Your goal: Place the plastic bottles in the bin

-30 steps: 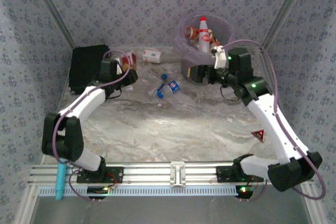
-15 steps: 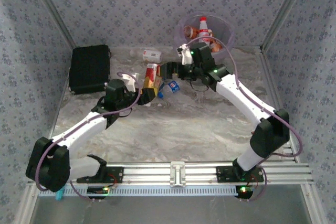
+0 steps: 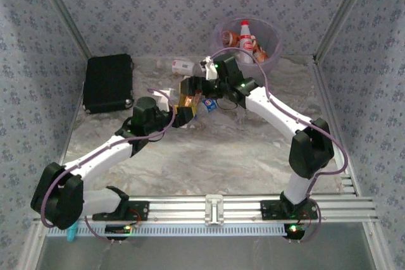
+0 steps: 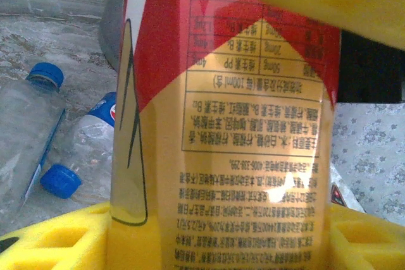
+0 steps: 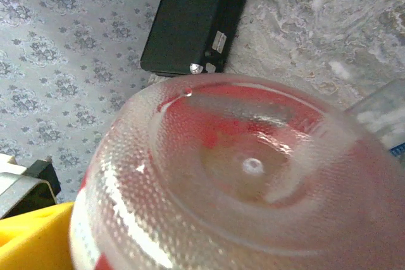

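Looks like a mid-table handover: our left gripper clamps the red-and-gold bottle, well short of the bin. The right gripper sits at its base; we can't tell if it's gripping. Next we need right clamped before left releases.

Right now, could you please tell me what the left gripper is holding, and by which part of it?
The left gripper holds a red-and-gold labelled bottle, clamped across its labelled body between the yellow pads.

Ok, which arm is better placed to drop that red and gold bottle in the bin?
Probably right. The right tool sits at the bottle held by the left tool, and the bin stands far back on that arm's side.
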Controlling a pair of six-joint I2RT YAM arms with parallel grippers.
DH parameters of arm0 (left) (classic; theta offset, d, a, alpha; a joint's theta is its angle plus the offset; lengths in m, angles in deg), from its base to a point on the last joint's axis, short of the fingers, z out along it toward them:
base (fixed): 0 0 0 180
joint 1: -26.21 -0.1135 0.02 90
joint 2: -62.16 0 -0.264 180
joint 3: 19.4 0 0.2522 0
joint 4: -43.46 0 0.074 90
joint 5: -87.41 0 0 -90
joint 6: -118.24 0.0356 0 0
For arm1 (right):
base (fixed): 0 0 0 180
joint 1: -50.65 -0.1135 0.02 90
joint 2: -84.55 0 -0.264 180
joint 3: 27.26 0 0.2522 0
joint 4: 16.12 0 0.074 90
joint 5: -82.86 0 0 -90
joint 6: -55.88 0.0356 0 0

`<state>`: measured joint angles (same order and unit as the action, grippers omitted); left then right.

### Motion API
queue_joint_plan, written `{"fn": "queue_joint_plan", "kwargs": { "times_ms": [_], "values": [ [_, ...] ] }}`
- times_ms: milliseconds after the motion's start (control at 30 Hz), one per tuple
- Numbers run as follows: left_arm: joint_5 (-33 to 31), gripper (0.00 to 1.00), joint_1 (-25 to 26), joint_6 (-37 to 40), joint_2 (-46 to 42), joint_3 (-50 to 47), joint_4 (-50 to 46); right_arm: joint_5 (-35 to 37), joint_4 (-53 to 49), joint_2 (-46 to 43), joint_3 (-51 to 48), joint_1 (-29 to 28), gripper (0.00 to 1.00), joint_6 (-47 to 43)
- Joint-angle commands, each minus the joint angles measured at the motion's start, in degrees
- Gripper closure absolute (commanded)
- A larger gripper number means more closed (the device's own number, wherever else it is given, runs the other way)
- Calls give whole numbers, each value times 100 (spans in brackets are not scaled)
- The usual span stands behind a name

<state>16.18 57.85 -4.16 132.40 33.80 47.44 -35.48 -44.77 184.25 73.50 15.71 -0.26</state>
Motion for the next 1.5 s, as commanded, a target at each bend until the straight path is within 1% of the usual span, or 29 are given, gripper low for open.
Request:
{"fn": "queue_joint_plan", "kwargs": {
  "times_ms": [0,133,233,267,333,367,400,433,467,533,633,767,867,1000,1133,1267,1333,1467],
  "values": [
    [-226,63,30,133,-18,293,60,-40,27,94,256,-38,9,90],
    [-470,62,35,138,-113,261,-40,6,4,52,249,-52,25,74],
    [-515,61,31,129,-116,297,-49,52,-62,58,312,-48,32,25],
    [-514,59,32,122,-108,311,-60,61,-76,65,345,-48,33,7],
    [-517,51,35,122,-117,343,-107,76,-156,85,455,-48,35,-65],
    [-527,39,28,120,-127,374,-148,103,-226,93,549,-40,36,-123],
    [-545,24,36,141,-133,413,-273,117,-339,116,669,-23,36,-211],
    [-549,15,44,198,-142,514,-464,146,-443,118,787,-1,36,-304],
    [-607,9,76,284,-158,613,-706,198,-600,131,947,34,37,-438],
    [-762,4,144,445,-222,697,-1035,332,-973,137,1347,122,37,-765],
    [-899,2,159,498,-427,592,-1259,750,-1702,107,2064,245,37,-1426],
    [-1168,2,155,481,-701,359,-1536,1669,-2599,45,3021,425,38,-2347],
    [-1259,2,152,431,-782,234,-1671,2142,-2901,-27,3524,635,38,-2726],
    [-1334,3,149,312,-819,86,-1703,2637,-2800,-93,3907,1042,39,-3088],
    [-1358,3,149,272,-853,52,-1797,2871,-2633,-15,4223,1491,40,-3175],
    [-1419,3,150,261,-973,16,-1901,2854,-2423,166,4364,1991,40,-3036],
    [-1473,3,148,243,-1041,-23,-1919,2761,-2376,340,4454,2130,40,-2982],
    [-1553,3,135,212,-1145,-76,-1972,2664,-2624,911,4962,2159,40,-3077]
  ]
}}
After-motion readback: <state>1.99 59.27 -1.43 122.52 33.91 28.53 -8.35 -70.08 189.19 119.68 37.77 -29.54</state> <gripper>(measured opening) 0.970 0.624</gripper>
